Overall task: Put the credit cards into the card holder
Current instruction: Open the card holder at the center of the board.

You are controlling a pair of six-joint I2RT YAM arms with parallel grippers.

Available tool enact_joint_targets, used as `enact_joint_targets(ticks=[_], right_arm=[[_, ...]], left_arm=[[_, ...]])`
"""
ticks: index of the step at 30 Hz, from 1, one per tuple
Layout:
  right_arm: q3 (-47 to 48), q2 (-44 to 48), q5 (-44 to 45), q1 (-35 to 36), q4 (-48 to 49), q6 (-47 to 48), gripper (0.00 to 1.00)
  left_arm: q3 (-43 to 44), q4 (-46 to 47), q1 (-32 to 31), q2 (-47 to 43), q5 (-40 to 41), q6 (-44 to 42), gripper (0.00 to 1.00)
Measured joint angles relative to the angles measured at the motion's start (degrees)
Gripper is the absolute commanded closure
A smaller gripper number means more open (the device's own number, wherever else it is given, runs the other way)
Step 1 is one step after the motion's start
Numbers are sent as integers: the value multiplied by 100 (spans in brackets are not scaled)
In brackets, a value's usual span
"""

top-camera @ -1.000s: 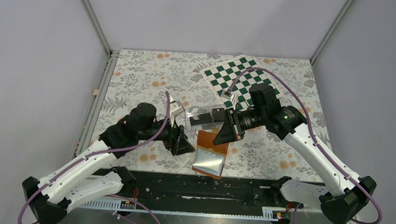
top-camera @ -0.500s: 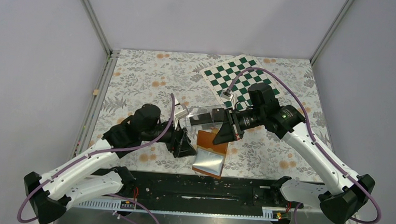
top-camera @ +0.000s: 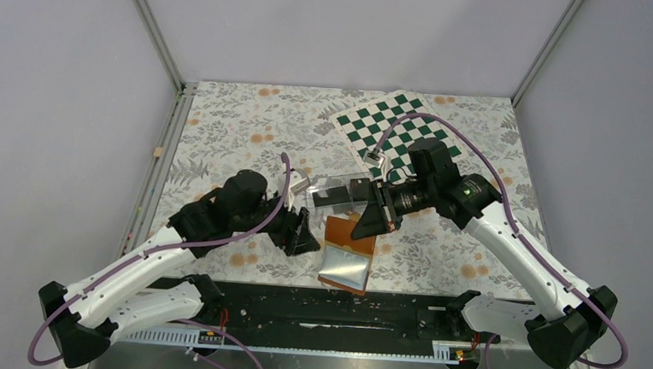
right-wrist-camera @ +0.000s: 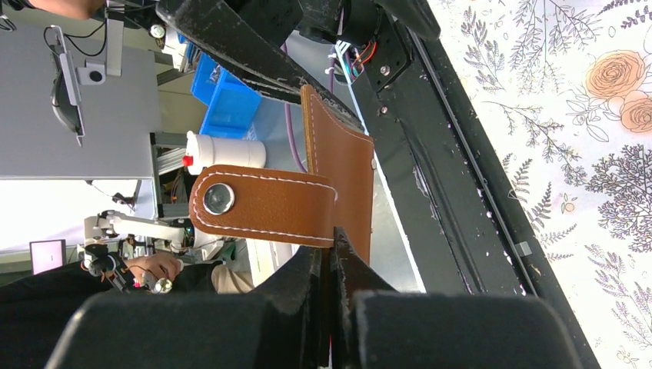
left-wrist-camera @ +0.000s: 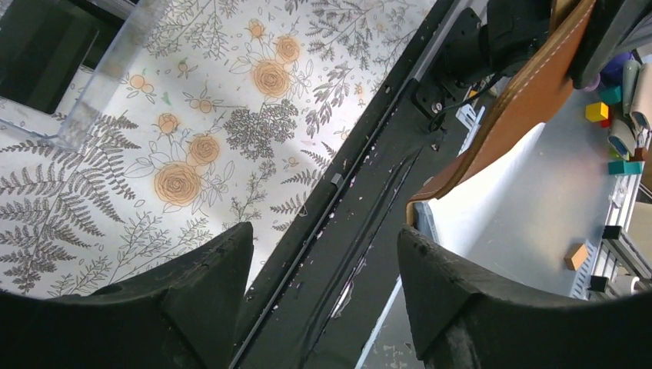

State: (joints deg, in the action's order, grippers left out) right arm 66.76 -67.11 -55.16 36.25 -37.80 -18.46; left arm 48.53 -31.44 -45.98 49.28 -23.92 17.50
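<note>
The tan-brown card holder point(top-camera: 342, 230) hangs open in the air above the table's front edge, its pale sleeves point(top-camera: 343, 269) toward me. My right gripper point(top-camera: 372, 218) is shut on its brown cover and holds that cover raised. In the right wrist view the cover point(right-wrist-camera: 342, 161) and snap tab point(right-wrist-camera: 261, 204) stick out past the closed fingertips point(right-wrist-camera: 332, 247). My left gripper point(top-camera: 305, 234) is open and empty just left of the holder. The left wrist view shows the holder's brown edge point(left-wrist-camera: 523, 100) beyond its right finger point(left-wrist-camera: 454, 300). Dark credit cards point(top-camera: 329, 197) sit inside a clear box point(top-camera: 336, 188).
The clear box point(left-wrist-camera: 115, 61) stands just behind the holder, between the two grippers. A green-and-white checkered mat point(top-camera: 395, 124) lies at the back right. The black base rail point(top-camera: 324, 308) runs along the front edge, and the cage posts stand at the back corners.
My left arm has shifted slightly right, bringing its open gripper a little closer to the card holder. The right gripper keeps its grip and has barely moved.
</note>
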Motion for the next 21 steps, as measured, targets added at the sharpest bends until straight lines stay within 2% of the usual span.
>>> enact_joint_targets(ticks=[13,21], right_arm=[[-66,-4,11,0,2,0,100],[-66,-7,15,0,0,-2,100]], left_arm=[[31,39,-155,96,-463,-11,34],[31,13,-273,101,-245,-13,34]])
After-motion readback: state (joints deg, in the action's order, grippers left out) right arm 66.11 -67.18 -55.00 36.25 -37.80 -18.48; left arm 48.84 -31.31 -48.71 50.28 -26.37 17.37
